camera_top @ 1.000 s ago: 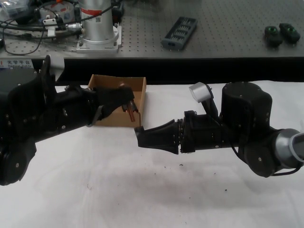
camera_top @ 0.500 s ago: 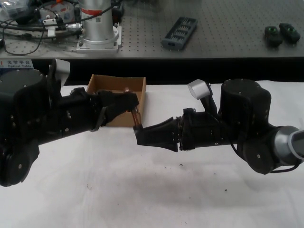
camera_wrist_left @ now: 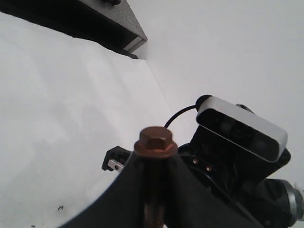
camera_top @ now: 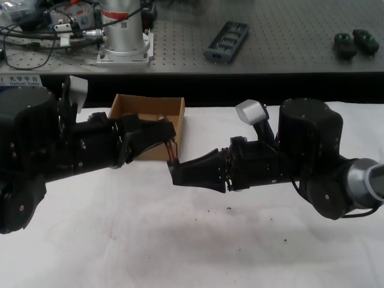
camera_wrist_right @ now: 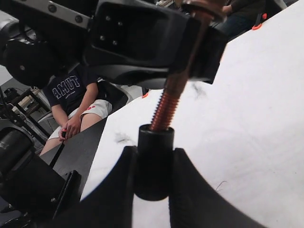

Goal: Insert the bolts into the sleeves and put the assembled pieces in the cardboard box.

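My left gripper is shut on a copper bolt; its hexagonal head pokes out between the black fingers. My right gripper is shut on a black sleeve. The bolt's threaded end enters the sleeve's open mouth. In the high view both grippers meet over the white cloth, just in front of the cardboard box, with the right gripper just below the bolt.
The cardboard box stands at the back of the white cloth, behind the left arm. A dark perforated bench with a metal cylinder and a black tool rack runs beyond the cloth.
The left gripper has carried the bolt right and down from over the box to the right gripper's tip. The right arm has shifted slightly left.
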Tool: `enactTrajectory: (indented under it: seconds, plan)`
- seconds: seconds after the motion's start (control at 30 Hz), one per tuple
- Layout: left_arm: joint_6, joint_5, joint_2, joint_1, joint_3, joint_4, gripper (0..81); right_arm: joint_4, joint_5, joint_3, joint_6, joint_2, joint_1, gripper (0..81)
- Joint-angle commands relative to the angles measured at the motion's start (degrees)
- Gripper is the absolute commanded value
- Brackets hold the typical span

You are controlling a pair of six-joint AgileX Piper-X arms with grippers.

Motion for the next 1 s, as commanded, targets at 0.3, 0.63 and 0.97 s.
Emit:
enactTrajectory:
  seconds: [0.3, 0.63, 0.97]
  plan:
    - [16.7, 6.5, -1.9, -0.4, -0.2, -0.5, 0.6, 0.2, 1.9, -0.8, 1.3, -0.7, -1.0, 5.1]
    - [13.8, 2.9, -1.9, -0.4, -0.2, -0.3, 0.6, -5.2, 3.6, -2.0, 5.1, -0.7, -1.9, 5.1]
    - [14.6, 4.4, -1.9, -0.4, -0.2, -0.4, 0.6, -5.6, 3.6, -2.8, 5.9, -0.7, -1.9, 5.1]
